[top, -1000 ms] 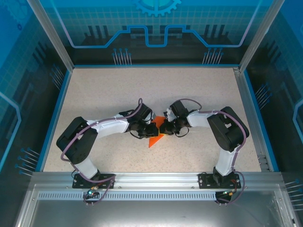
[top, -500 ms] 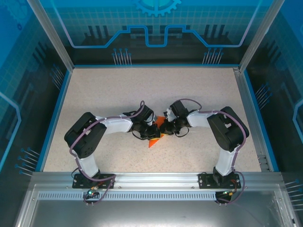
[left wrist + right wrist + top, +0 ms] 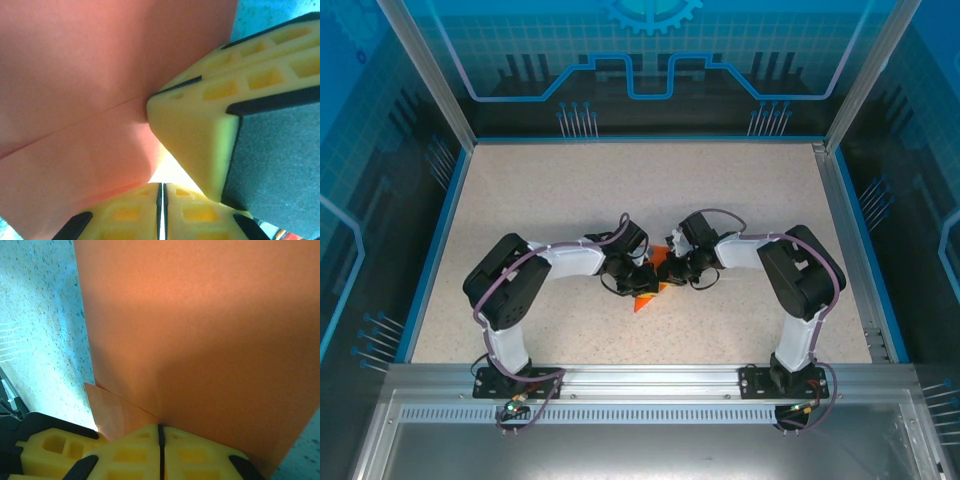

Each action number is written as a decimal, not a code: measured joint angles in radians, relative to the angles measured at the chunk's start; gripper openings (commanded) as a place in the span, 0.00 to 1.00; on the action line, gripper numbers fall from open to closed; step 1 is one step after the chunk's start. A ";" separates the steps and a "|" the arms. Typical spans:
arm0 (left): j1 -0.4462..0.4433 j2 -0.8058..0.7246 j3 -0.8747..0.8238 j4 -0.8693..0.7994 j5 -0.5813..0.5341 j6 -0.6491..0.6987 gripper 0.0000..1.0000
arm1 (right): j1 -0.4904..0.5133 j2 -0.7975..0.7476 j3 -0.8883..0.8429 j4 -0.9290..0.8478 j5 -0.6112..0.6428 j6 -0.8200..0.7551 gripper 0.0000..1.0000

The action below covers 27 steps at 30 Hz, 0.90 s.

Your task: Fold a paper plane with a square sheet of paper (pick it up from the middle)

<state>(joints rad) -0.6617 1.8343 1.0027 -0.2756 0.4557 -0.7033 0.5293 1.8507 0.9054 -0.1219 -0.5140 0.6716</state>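
The square sheet of paper (image 3: 643,299) is bright orange and folded into a small creased shape at mid-table, its pointed tip sticking out toward me below the two grippers. My left gripper (image 3: 642,276) and right gripper (image 3: 669,271) meet tip to tip over it. In the left wrist view the sheet (image 3: 75,100) shows one diagonal crease, and the left gripper (image 3: 163,210) is slightly open where the paper's edge runs in, with the right gripper's yellow fingers (image 3: 200,135) close beside. In the right wrist view the paper (image 3: 200,330) rises straight out of the shut right gripper (image 3: 160,452).
Speckled beige table (image 3: 550,200) lies open behind and to both sides of the arms. Blue-edged enclosure walls (image 3: 440,230) ring it, and a metal rail (image 3: 650,385) runs along the near edge. The left gripper's finger (image 3: 50,445) sits just beside the right jaws.
The left arm's elbow has swung right and folded tighter, carrying its gripper slightly lower. The right arm and the paper have barely moved.
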 measured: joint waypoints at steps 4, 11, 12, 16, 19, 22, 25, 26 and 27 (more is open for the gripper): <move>-0.008 0.009 0.007 -0.023 -0.028 0.007 0.11 | 0.000 0.000 0.000 0.000 0.000 -0.001 0.09; -0.015 0.011 -0.011 0.002 -0.045 0.006 0.10 | 0.000 0.002 0.004 -0.005 0.000 0.001 0.09; -0.015 0.008 -0.017 0.009 -0.047 0.006 0.10 | 0.000 0.002 0.004 -0.005 0.000 0.001 0.09; -0.015 -0.003 -0.039 0.038 -0.048 0.005 0.10 | 0.000 0.002 0.005 -0.007 0.001 0.001 0.09; -0.015 -0.016 -0.064 0.071 -0.048 0.005 0.10 | 0.000 0.002 0.005 -0.007 0.001 0.001 0.08; -0.015 -0.030 -0.089 0.101 -0.050 0.006 0.10 | 0.000 0.004 0.006 -0.008 0.000 0.001 0.08; -0.015 -0.043 -0.107 0.114 -0.057 0.006 0.11 | 0.000 0.008 0.008 -0.007 -0.005 0.001 0.08; -0.015 -0.049 -0.114 0.117 -0.059 0.006 0.11 | 0.000 0.009 0.010 -0.007 -0.007 0.001 0.08; -0.015 -0.054 -0.118 0.117 -0.059 0.006 0.11 | 0.000 0.009 0.010 -0.007 -0.008 0.001 0.08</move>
<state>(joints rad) -0.6769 1.7802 0.8845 -0.1589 0.3969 -0.6971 0.5297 1.8595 0.9150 -0.1291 -0.5217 0.6727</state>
